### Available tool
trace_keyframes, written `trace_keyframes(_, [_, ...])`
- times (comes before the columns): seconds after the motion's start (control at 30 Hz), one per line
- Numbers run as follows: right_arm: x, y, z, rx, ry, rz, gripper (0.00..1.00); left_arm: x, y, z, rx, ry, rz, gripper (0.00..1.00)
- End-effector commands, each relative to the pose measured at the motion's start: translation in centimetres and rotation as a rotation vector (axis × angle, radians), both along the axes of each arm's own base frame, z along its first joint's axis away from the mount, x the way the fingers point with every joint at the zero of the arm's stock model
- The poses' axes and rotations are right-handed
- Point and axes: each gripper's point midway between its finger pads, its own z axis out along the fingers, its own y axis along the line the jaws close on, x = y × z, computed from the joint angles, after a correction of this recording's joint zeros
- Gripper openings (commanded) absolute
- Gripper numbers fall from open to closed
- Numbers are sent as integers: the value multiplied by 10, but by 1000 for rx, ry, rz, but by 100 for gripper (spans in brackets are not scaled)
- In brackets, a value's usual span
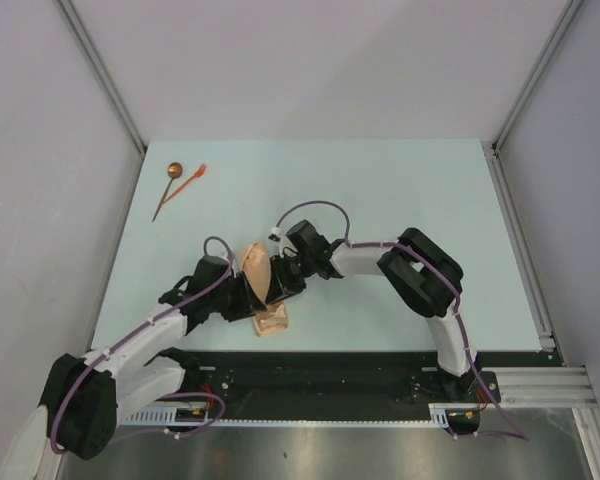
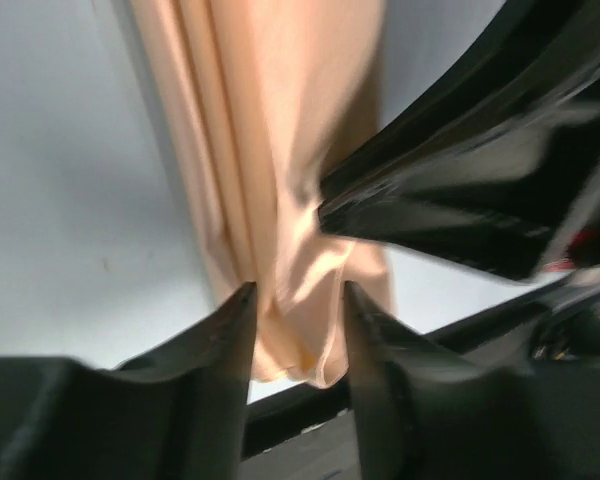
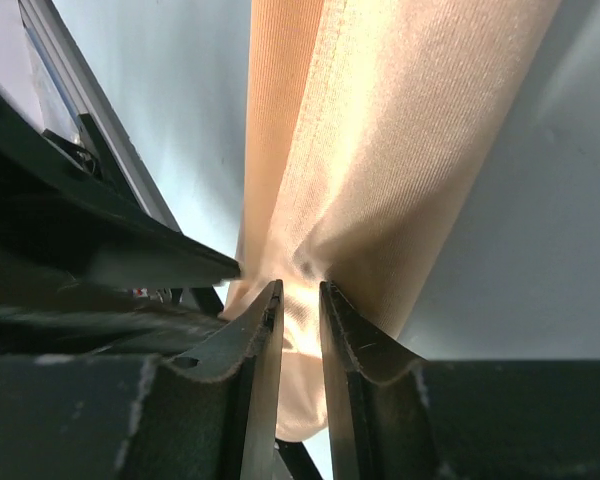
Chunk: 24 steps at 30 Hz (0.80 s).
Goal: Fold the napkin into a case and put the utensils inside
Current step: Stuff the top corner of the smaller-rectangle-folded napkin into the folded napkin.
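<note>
Keep the right jaws as they stand: nearly together, clamped on a pinched ridge of the napkin. Treat the left jaws as doubtful: set apart, gathered cloth filling the gap, just beside the right pair. Impossible to tell whether pressing on it or merely straddling it.

Judging by this, mid-fold, with no case formed yet. To do the step well:
- Take a sure hold with the left before moving either arm.
- Draw the cloth taut between the two holds.
- Lower it flat onto the counter rather than dropping it.
- Lay edge over edge so as to leave an open mouth for the utensils.
- Avoid tugging hard enough to slip a fold free.

Lying on the counter between both arms, left of centre and close to the counter's near edge. Gathered into a narrow bundle, long axis near-to-far in the top view, upper end leaning far, lower end bunched by the near edge.

Well apart, at the far left corner: the spoon and the fork-like piece, handles slanting near-left.
</note>
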Motion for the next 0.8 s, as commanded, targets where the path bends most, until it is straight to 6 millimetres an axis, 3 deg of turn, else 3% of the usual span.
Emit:
trace_keyframes(0.0, [8, 6, 2, 9, -45, 13, 26, 61, 13, 64, 33, -217, 101, 55])
trace_keyframes(0.1, [10, 4, 5, -4, -43, 11, 26, 95, 28, 71, 73, -247, 155, 54])
trace_keyframes(0.23, [21, 6, 16, -7, -84, 5, 26, 120, 45, 56, 171, -217, 177, 50])
trace_keyframes(0.37, [44, 15, 33, 13, -128, -4, 27, 127, 50, 33, 203, -184, 182, 50])
trace_keyframes(0.47, [58, 13, 31, -16, -142, -13, 29, 132, 48, 23, 200, -170, 173, 51])
trace_keyframes(0.53, [73, 18, 40, -11, -178, -31, 34, 135, 49, 19, 210, -175, 174, 51])
trace_keyframes(0.57, [75, 16, 32, -36, -169, -30, 34, 136, 53, 17, 230, -174, 183, 51])
trace_keyframes(0.6, [87, 21, 41, -28, -201, -42, 35, 137, 54, 13, 238, -162, 185, 51])
trace_keyframes(0.77, [113, 23, 33, -114, -271, -52, 44, 135, 52, 0, 230, -139, 183, 45])
